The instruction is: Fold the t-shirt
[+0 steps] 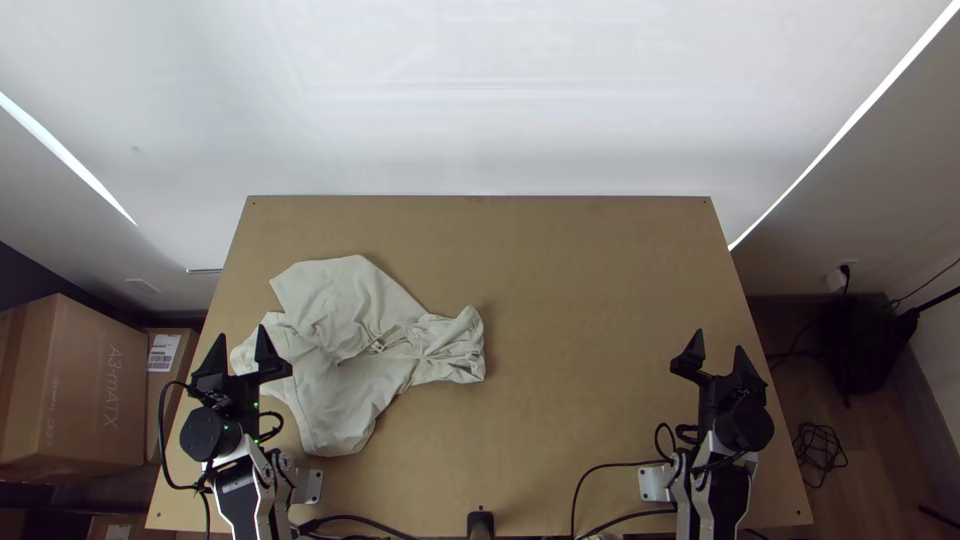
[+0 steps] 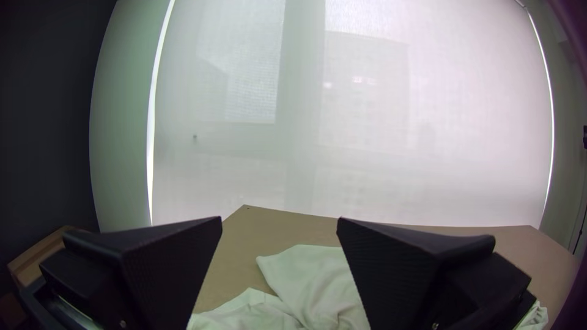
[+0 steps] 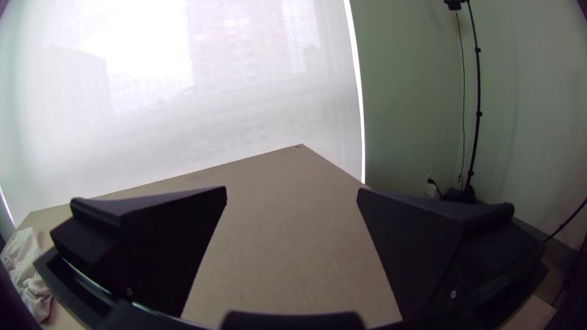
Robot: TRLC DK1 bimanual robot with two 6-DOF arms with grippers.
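Observation:
The pale t-shirt lies bunched and crumpled on the left half of the table, its narrow gathered end towards the middle. My left gripper stands open over the shirt's left edge, holding nothing. In the left wrist view, part of the t-shirt shows beyond and between the spread fingers of my left gripper. Far from the cloth, at the table's right side, my right gripper is open and empty. The right wrist view shows my right gripper with fingers wide apart, and the t-shirt off at the edge.
Bare wooden table stretches between the shirt and the right arm. Black cables lie along the near edge, close to a small black object. Cardboard boxes stand left of the table.

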